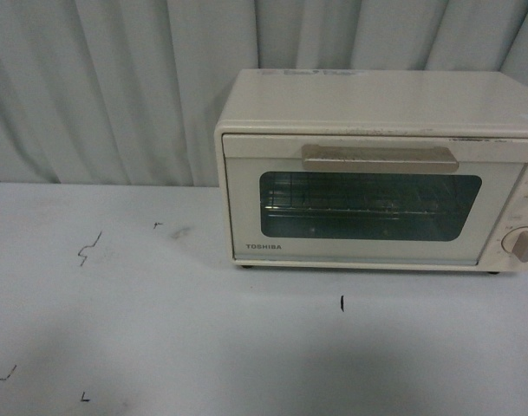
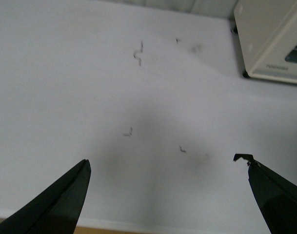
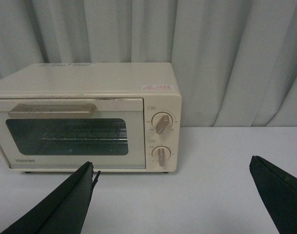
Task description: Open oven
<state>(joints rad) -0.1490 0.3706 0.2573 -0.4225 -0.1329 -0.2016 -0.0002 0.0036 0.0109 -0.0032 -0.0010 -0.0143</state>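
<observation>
The oven (image 1: 376, 173) stands on the worktop (image 1: 159, 329), right of centre in the front view and backed against a pale curtain (image 1: 116, 87). Its door (image 1: 368, 251) is shut. The handle (image 1: 381, 158) is a bar across the door's top edge, with its long axis running side to side as the robot faces it. Two knobs (image 3: 161, 123) sit one above the other on the panel to the door's right.

The right claw (image 3: 171, 163) is spread wide and holds nothing. It faces the oven's front, with the handle ahead of it and higher than its tips. The left claw (image 2: 164, 161) is also wide and empty, over bare worktop, and its camera catches only the oven's near corner (image 2: 270, 34), well apart. The right arm looks the nearer. Neither arm shows in the front view, so how close it stands is hard to say. The move probably calls for rising to the bar, then pulling toward the robot and down.
</observation>
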